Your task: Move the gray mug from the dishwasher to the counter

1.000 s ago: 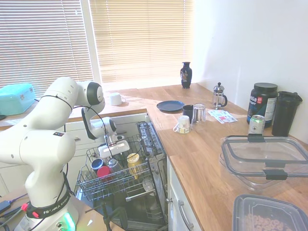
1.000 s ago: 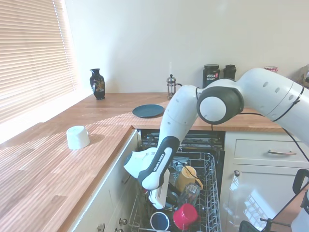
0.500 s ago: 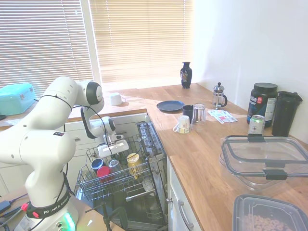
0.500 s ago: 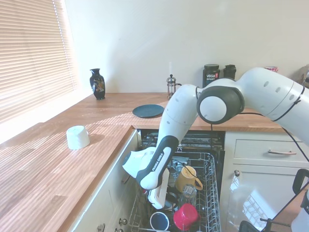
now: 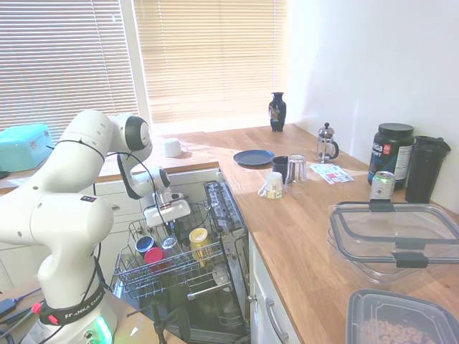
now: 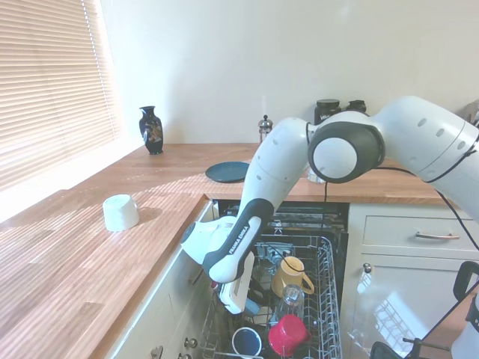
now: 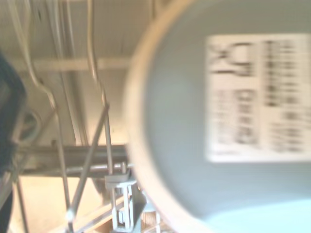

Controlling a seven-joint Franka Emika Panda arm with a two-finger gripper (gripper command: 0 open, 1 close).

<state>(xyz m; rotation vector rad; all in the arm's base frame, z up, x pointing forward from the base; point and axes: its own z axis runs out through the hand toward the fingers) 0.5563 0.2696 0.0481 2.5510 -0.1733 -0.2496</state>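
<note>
one vase (image 5: 277, 111), one plate (image 5: 253, 158), two containers (image 5: 393, 236)

Strong daylight came through the slatted blinds (image 5: 208, 57) at ten to twelve o'clock, washing them nearly white. Sunlit patches glared on the worktop (image 6: 67, 254), and the white cup (image 6: 120, 212) cast a short shadow. The dishwasher (image 5: 215, 301) interior stayed dark. The wrist view was blurred; the label (image 7: 257, 97) was unreadable.

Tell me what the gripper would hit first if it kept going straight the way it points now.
Most likely the gray mug. The gripper points down into the dishwasher rack, and the mug's labelled base fills most of the wrist view. How close it is remains unclear.
</note>
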